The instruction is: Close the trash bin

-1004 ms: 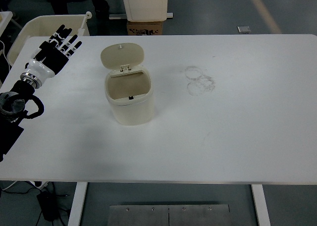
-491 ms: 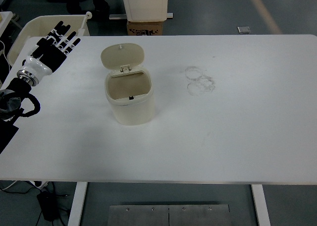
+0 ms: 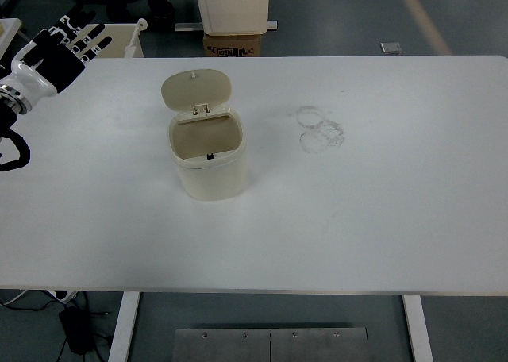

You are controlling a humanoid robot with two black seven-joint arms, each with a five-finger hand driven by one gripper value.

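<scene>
- The small cream plastic trash bin with rounded corners stands upright on the white table, in the left half and a little toward the far side.
- Its hinged cream lid is open and stands tilted back behind the opening, held on two small hinges at the far rim of the bin.
- The inside of the bin looks plain cream; a small dark catch is seen at the near inner rim.
- The left robot hand, black with a white wrist part, is at the far left corner of the table, well apart from the bin and touching nothing.
- Its fingers are straight and spread, pointing to the far right, so this robot hand is released and holds nothing.
- More of the black left arm shows at the left edge of the picture.
- The right arm does not show in the view.
- To the right of the bin, near the middle of the table, there are faint grey ring marks on the surface.
- Behind the table, a brown cardboard box sits on the grey floor under a white object.
- A cream plastic container stands just behind the far left corner of the table, partly hidden by the robot hand.
</scene>
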